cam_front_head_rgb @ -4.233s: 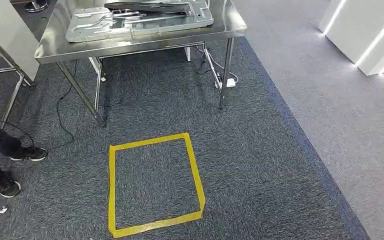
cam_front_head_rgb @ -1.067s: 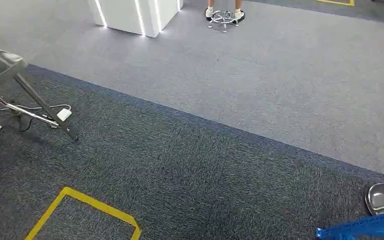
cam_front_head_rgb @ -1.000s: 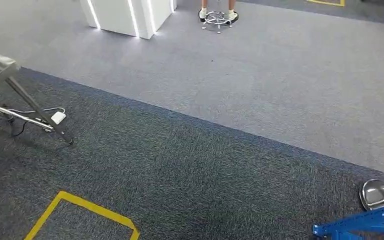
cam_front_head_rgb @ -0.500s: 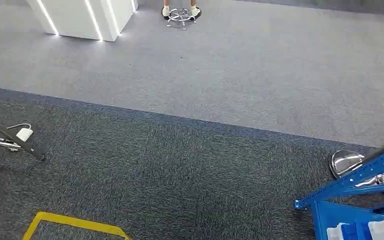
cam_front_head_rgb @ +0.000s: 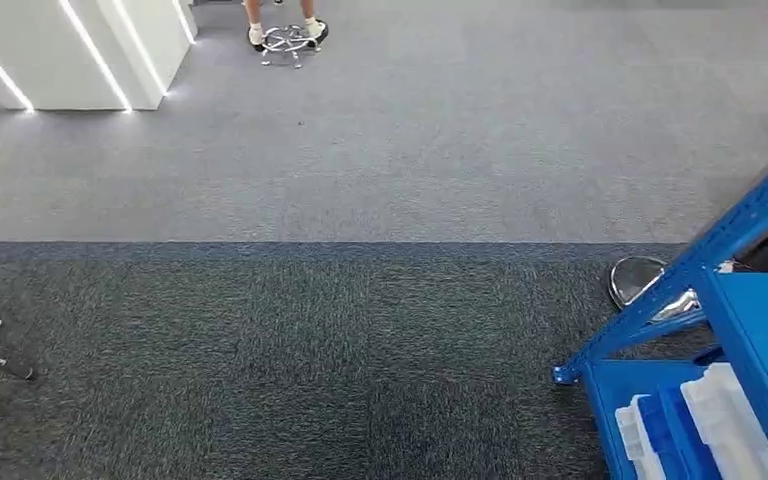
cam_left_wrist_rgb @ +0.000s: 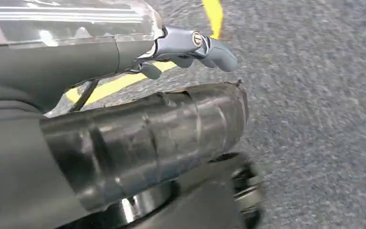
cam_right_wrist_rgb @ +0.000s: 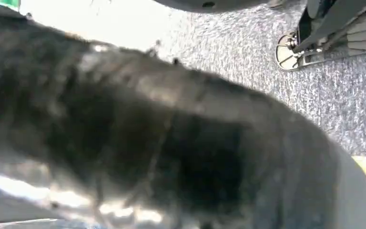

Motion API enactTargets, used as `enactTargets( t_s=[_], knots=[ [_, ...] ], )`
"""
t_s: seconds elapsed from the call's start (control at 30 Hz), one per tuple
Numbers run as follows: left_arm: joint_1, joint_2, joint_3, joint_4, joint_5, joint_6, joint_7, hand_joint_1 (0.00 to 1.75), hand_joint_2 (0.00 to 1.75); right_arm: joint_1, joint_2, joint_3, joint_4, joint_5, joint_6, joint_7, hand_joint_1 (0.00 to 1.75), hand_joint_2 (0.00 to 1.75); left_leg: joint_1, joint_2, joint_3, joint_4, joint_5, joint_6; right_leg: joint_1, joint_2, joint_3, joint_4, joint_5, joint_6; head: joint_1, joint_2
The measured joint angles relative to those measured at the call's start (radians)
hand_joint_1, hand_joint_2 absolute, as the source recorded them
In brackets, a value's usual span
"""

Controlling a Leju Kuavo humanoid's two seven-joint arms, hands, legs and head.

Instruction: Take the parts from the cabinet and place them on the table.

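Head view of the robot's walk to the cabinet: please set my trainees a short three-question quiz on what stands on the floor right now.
1. True or false: the blue rack stands at the right of the head view.
2. Multiple choice: what lies on the rack's lower shelf? A. a red toolbox; B. pale and blue bins; C. a coil of cable.
3. Fill in: the floor changes from dark carpet near the robot to ____ carpet farther off.

Key: 1 true; 2 B; 3 lighter grey.
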Motion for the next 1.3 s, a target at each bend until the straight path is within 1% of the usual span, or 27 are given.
enactTargets(
  t_s=[0.03,0.13,0.17,0.2,0.23,0.3,0.33,0.37,0.4,0.47,0.5,0.53,0.67,0.7,0.73,0.77,0.83,0.87,0.9,0.97,1.0,1.03,1.1,1.17,1.2,1.23,1.3],
  knots=[
    [0.0,0.0,0.0,0.0,0.0,0.0,-0.002,0.0,0.0,-0.004,0.0,0.0,0.0,0.001,0.0,0.0,0.0,0.0,0.003,-0.006,0.002,-0.019,0.0,-0.002,0.007,0.013,-0.005,0.007,0.0,0.008,0.0,0.0],
    [-0.005,0.0,0.0,0.0,0.0,-0.001,-0.002,0.0,0.0,0.002,0.0,0.0,0.0,0.005,0.0,0.0,0.0,0.0,-0.005,0.026,0.007,-0.018,0.004,0.008,-0.004,0.048,-0.014,-0.005,0.011,0.032,-0.001,0.0],
    [-0.006,0.0,0.001,0.0,0.001,-0.002,-0.002,0.0,0.0,0.003,-0.002,0.0,0.0,0.005,-0.001,0.0,0.0,0.0,0.007,0.042,0.01,-0.035,0.016,0.019,0.001,0.033,-0.013,0.0,0.009,0.034,-0.001,0.0],
    [-0.007,0.0,0.001,0.0,0.001,-0.003,-0.003,0.0,0.0,0.002,-0.001,0.0,0.0,0.005,-0.001,0.0,0.0,0.0,0.005,0.056,0.014,-0.041,0.019,0.026,0.005,-0.029,-0.021,0.019,-0.009,0.036,0.001,0.0],
    [-0.006,0.0,0.001,0.0,0.001,-0.004,-0.004,0.0,0.0,0.002,-0.002,0.0,0.0,0.007,-0.001,0.0,0.0,0.0,0.005,0.07,0.013,-0.042,0.02,0.03,0.004,-0.068,-0.05,0.076,-0.051,0.038,0.005,0.0],
    [0.0,0.0,0.002,0.0,0.002,-0.005,-0.004,0.0,0.0,-0.001,-0.002,0.0,0.0,0.008,-0.002,0.0,0.0,0.0,0.002,0.103,0.012,-0.042,0.019,0.032,0.0,-0.083,-0.119,0.221,-0.123,0.046,0.005,0.0],
    [0.001,0.0,0.003,0.0,0.002,-0.005,-0.003,0.0,0.0,-0.001,-0.001,0.0,0.0,0.008,-0.002,0.0,0.0,0.0,0.001,0.12,0.01,-0.041,0.017,0.032,-0.003,-0.084,-0.147,0.28,-0.139,0.05,0.005,0.0],
    [0.001,0.0,0.005,0.0,0.002,-0.006,-0.003,0.0,0.0,0.0,-0.002,0.0,0.0,0.009,-0.002,0.0,0.0,0.0,0.001,0.133,0.01,-0.04,0.016,0.032,-0.004,-0.086,-0.152,0.293,-0.133,0.052,0.005,0.0],
    [0.0,0.0,0.006,0.0,0.002,-0.006,-0.002,0.0,0.0,0.001,-0.002,0.0,0.0,0.01,-0.002,0.0,0.0,0.0,0.001,0.146,0.011,-0.04,0.014,0.03,-0.007,-0.089,-0.132,0.259,-0.102,0.055,0.005,0.0],
    [-0.001,0.0,0.006,0.0,0.002,-0.007,0.001,0.0,0.0,0.004,-0.002,0.0,0.0,0.011,-0.002,0.002,0.0,0.0,0.001,0.166,0.017,-0.038,0.008,0.025,-0.009,-0.115,-0.036,0.086,-0.017,0.052,0.005,0.0],
    [-0.001,0.0,0.007,0.0,0.002,-0.007,0.003,0.0,0.0,0.003,-0.002,0.0,0.0,0.012,-0.002,0.002,0.0,0.0,-0.001,0.174,0.022,-0.036,0.004,0.019,-0.005,-0.167,0.009,0.003,0.001,0.046,0.005,0.0],
    [0.0,0.0,0.008,0.0,0.002,-0.007,0.004,0.0,0.0,0.001,-0.002,0.0,0.0,0.013,-0.002,0.003,0.0,0.0,-0.009,0.182,0.022,-0.034,0.0,0.013,0.006,-0.194,0.012,-0.004,-0.01,0.037,0.005,0.0],
    [-0.005,0.0,0.008,0.0,0.002,-0.007,0.004,0.0,0.0,0.002,-0.002,0.0,0.001,0.014,-0.002,0.003,0.0,0.0,-0.008,0.219,0.034,-0.034,-0.007,-0.009,0.003,-0.146,0.002,-0.01,-0.003,0.02,0.004,0.0],
    [-0.007,0.0,0.008,0.0,0.002,-0.007,0.004,0.0,0.0,0.002,-0.001,0.0,0.001,0.014,-0.002,0.003,0.0,0.0,0.0,0.186,0.031,-0.021,-0.021,-0.019,-0.003,-0.135,0.007,-0.016,0.003,0.014,0.004,0.0],
    [-0.007,0.0,0.009,0.0,0.002,-0.008,0.003,0.0,0.0,0.0,-0.001,0.0,0.001,0.014,-0.002,0.003,0.0,0.0,0.0,0.137,0.014,0.019,-0.053,-0.023,-0.004,-0.124,0.005,-0.016,0.005,0.008,0.003,0.0],
    [-0.005,0.0,0.009,0.0,0.002,-0.008,0.003,0.0,0.0,-0.002,-0.001,0.0,0.001,0.014,-0.002,0.003,0.0,0.0,0.003,0.113,-0.015,0.083,-0.093,-0.024,-0.003,-0.116,0.003,-0.015,0.007,0.004,0.002,0.0],
    [-0.001,0.0,0.009,0.0,0.002,-0.01,0.002,0.0,0.0,-0.003,-0.001,0.0,0.001,0.015,-0.001,0.003,0.0,0.0,0.004,0.096,-0.094,0.252,-0.16,-0.028,-0.001,-0.087,-0.001,-0.014,0.008,0.002,0.002,0.0],
    [0.0,0.0,0.009,0.0,0.002,-0.011,0.002,0.0,0.0,-0.002,-0.001,0.0,0.001,0.015,-0.001,0.003,0.0,0.0,0.004,0.096,-0.112,0.286,-0.16,-0.028,-0.001,-0.073,-0.001,-0.012,0.008,0.002,0.002,0.0],
    [0.003,0.0,0.01,0.0,0.002,-0.011,0.002,0.0,0.0,-0.001,-0.001,0.0,0.001,0.016,-0.001,0.003,0.0,0.0,0.004,0.096,-0.109,0.274,-0.135,-0.028,-0.001,-0.059,-0.001,-0.009,0.008,0.002,0.002,0.0],
    [0.002,0.001,0.01,0.0,0.001,-0.011,0.002,0.0,0.0,-0.001,-0.001,0.0,0.002,0.017,-0.001,0.003,0.0,0.0,0.006,0.087,-0.046,0.122,-0.036,-0.024,-0.003,-0.028,-0.001,-0.001,0.006,0.004,0.002,0.0],
    [0.002,0.001,0.01,0.0,0.001,-0.011,0.002,0.0,0.0,-0.001,-0.001,0.0,0.002,0.017,-0.001,0.003,0.0,0.0,0.009,0.059,-0.009,0.036,0.005,-0.022,-0.004,-0.016,-0.002,0.002,0.004,0.007,0.002,0.0],
    [0.003,0.001,0.01,0.0,0.001,-0.011,0.003,0.0,0.0,-0.002,-0.001,0.0,0.002,0.017,0.0,0.003,0.0,0.0,0.011,0.006,0.005,-0.003,-0.009,-0.019,0.001,-0.006,-0.007,0.008,0.003,0.013,0.003,0.0],
    [0.0,0.001,0.01,0.0,0.001,-0.01,0.003,0.0,0.0,-0.003,-0.001,0.0,0.002,0.02,0.0,0.003,0.0,0.0,0.006,0.022,0.002,-0.008,-0.005,-0.014,-0.003,0.012,-0.015,0.008,0.007,0.028,0.003,0.0],
    [-0.001,0.001,0.01,0.0,0.001,-0.01,0.003,0.0,0.0,0.003,-0.001,0.0,0.002,0.02,0.0,0.003,0.0,0.0,0.006,0.042,0.008,-0.014,0.002,-0.001,-0.004,0.032,-0.018,0.001,0.014,0.043,0.003,0.0],
    [-0.001,0.0,0.01,0.0,0.001,-0.01,0.003,0.0,0.0,0.004,-0.002,0.0,0.002,0.02,-0.001,0.003,0.0,0.0,0.013,0.055,0.011,-0.024,0.01,0.011,-0.004,0.011,-0.024,0.025,0.015,0.043,0.002,0.0],
    [-0.002,0.0,0.01,0.0,0.0,-0.01,0.003,0.0,0.0,0.004,-0.002,0.0,0.002,0.02,-0.001,0.003,0.0,0.0,0.012,0.068,0.012,-0.029,0.013,0.017,0.003,-0.045,-0.045,0.06,-0.011,0.048,0.007,0.0],
    [0.0,-0.001,0.01,0.0,0.0,-0.01,0.005,0.0,0.0,0.001,-0.002,0.0,0.002,0.021,-0.001,0.003,0.0,0.0,0.008,0.093,0.009,-0.029,0.014,0.022,0.002,-0.078,-0.113,0.19,-0.096,0.053,0.01,0.0]
  ],
)
